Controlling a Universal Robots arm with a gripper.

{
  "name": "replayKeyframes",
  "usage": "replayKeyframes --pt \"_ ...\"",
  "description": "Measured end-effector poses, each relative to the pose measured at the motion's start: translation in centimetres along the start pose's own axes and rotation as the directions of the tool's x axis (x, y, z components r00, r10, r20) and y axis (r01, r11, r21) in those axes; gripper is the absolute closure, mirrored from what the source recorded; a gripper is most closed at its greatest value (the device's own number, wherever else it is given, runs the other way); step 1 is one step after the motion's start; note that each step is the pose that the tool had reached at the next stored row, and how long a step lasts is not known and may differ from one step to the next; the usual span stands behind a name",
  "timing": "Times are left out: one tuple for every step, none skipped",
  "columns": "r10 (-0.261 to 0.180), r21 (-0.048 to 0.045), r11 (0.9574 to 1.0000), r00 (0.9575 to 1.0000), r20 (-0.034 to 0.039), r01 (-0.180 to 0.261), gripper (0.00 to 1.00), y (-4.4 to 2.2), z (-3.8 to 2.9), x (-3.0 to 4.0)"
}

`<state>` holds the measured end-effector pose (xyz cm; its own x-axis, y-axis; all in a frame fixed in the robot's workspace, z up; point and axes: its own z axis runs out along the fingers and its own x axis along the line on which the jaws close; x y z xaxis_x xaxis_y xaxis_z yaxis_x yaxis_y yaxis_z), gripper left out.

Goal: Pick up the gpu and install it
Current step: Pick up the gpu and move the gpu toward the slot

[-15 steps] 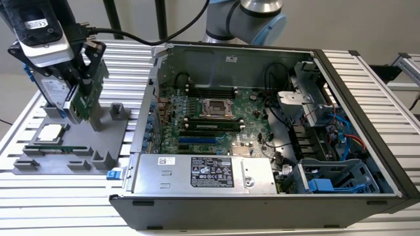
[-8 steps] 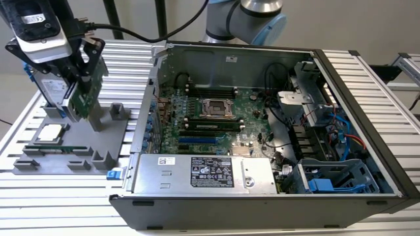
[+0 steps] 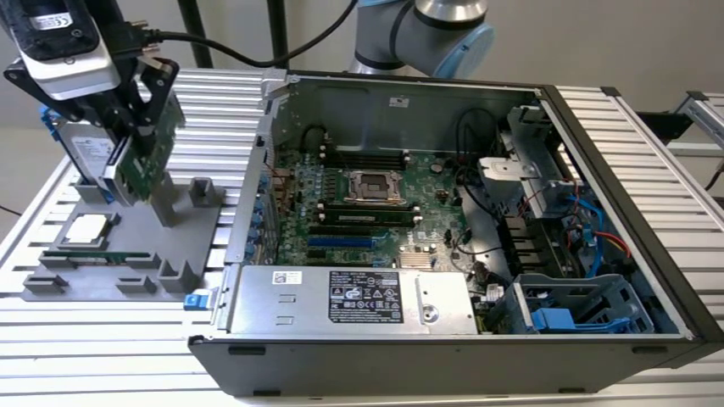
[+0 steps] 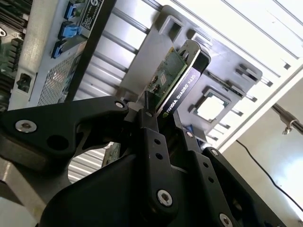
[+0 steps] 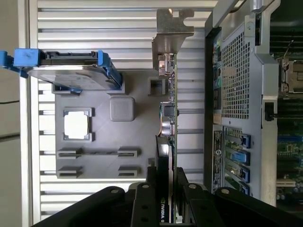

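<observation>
The gpu [image 3: 144, 165] is a green card with a black cooler and a silver end bracket [image 5: 172, 32]. It is held up on edge at the exterior view's left, above the grey holder tray [image 3: 192, 246]. My gripper [image 3: 134, 125] comes down on it from above and is shut on its top edge. In both wrist views the black fingers [image 4: 150, 124] clamp the gpu [image 4: 176, 81] on both faces. In the first wrist view the gpu [image 5: 168, 118] runs along the tray's edge next to the open computer case [image 5: 236, 94], with my gripper [image 5: 165, 189] on it.
A silver hard drive with blue rails [image 3: 81, 148] stands on the tray behind the gpu. A processor chip [image 3: 88, 229] lies on the tray. The open case [image 3: 633, 212] holds the motherboard [image 3: 362, 199], a power supply [image 3: 351, 297] and cables [image 3: 588, 220] at the exterior view's right.
</observation>
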<state>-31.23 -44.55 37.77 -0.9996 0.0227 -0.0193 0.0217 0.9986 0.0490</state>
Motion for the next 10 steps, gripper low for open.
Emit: replayKeyframes --pt "0.000 0.0001 1.0000 1.0000 0.0000 0.000 1.00 0.00 -0.07 0.00" --pt "0.000 0.0000 1.0000 1.0000 0.0000 0.000 1.00 0.00 -0.13 0.00" --pt "0.000 0.0000 1.0000 1.0000 0.0000 0.000 1.00 0.01 -0.19 0.00" --pt "0.000 0.0001 1.0000 1.0000 0.0000 0.000 1.00 0.01 -0.25 0.00" --pt "0.001 0.0001 1.0000 1.0000 -0.0001 -0.001 1.00 0.01 -0.30 -0.01" --pt "0.001 0.0002 1.0000 1.0000 0.0000 -0.001 1.00 0.01 -0.36 -0.01" --pt "0.001 0.0002 1.0000 1.0000 0.0001 -0.001 1.00 0.02 -0.41 -0.01" --pt "0.002 0.0001 1.0000 1.0000 0.0001 -0.002 1.00 0.02 -0.46 -0.01" --pt "0.002 0.0001 1.0000 1.0000 0.0001 -0.002 1.00 0.02 -0.52 -0.01" --pt "0.003 0.0001 1.0000 1.0000 0.0001 -0.003 1.00 0.03 -0.58 -0.01"
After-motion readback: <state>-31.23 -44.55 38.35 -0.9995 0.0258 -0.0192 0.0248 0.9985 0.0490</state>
